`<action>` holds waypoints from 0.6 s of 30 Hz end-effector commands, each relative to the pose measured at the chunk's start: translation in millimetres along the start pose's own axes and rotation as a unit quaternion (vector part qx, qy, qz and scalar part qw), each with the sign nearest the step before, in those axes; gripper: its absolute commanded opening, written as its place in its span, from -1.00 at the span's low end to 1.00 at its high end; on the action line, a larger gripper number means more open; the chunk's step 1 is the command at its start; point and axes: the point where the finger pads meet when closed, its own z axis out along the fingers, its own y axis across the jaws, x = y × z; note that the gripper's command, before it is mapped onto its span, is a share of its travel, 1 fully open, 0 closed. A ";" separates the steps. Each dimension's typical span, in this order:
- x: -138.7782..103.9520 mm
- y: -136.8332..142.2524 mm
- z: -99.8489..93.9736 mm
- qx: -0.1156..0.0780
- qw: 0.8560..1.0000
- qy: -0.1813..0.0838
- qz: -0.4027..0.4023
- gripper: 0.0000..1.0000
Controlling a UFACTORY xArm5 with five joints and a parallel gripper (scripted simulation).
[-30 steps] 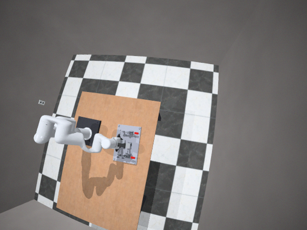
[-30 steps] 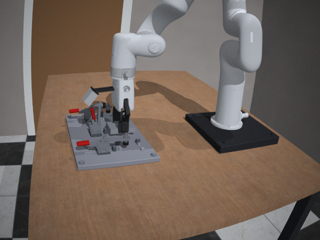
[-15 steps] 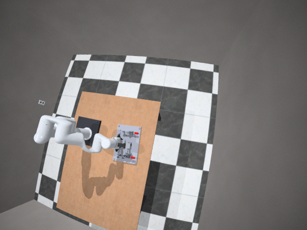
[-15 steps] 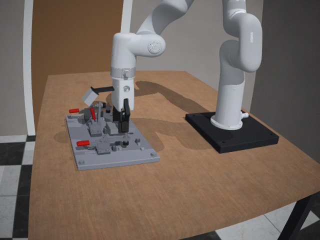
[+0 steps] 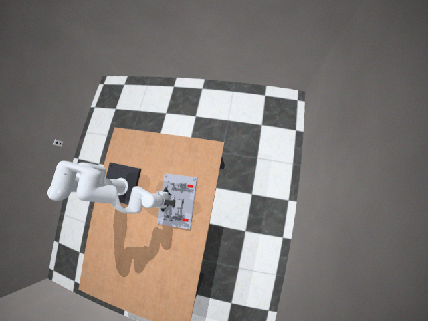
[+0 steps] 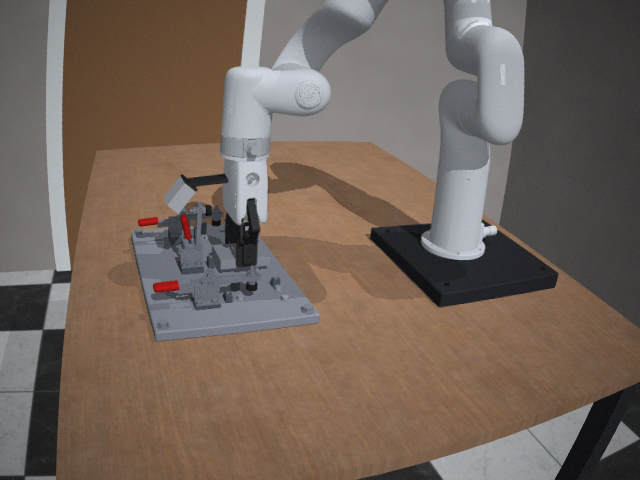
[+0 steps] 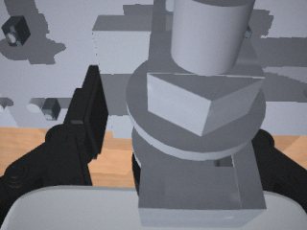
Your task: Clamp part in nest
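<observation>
The part, a light grey block [image 6: 225,259] [image 7: 122,50], is at the middle nest of the grey fixture plate [image 6: 232,324] [image 5: 190,223]. My gripper [image 6: 240,250] points straight down and is shut on the part, one finger on each side. The middle clamp's red handle [image 6: 186,227] stands nearly upright and its bar [image 6: 199,223] is raised, so this clamp is open. Its spindle [image 7: 211,35] is close before the wrist camera and hides much of the part and one finger. The rest pads and the contact with the blocks are hidden.
The near clamp's red handle [image 6: 165,286] [image 5: 185,220] and the far clamp's red handle [image 6: 148,221] [image 5: 190,185] lie low, with their bars down, on either side. The camera bracket [image 6: 206,179] juts over the middle clamp. The robot's black base plate [image 6: 496,289] is to the right of the fixture.
</observation>
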 end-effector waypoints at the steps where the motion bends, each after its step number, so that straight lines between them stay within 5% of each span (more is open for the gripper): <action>1: 1.8 0.5 0.5 0.000 1.000 0.002 0.000 -1.00; 18: 2.3 1.1 2.4 0.000 1.000 0.002 0.000 -1.00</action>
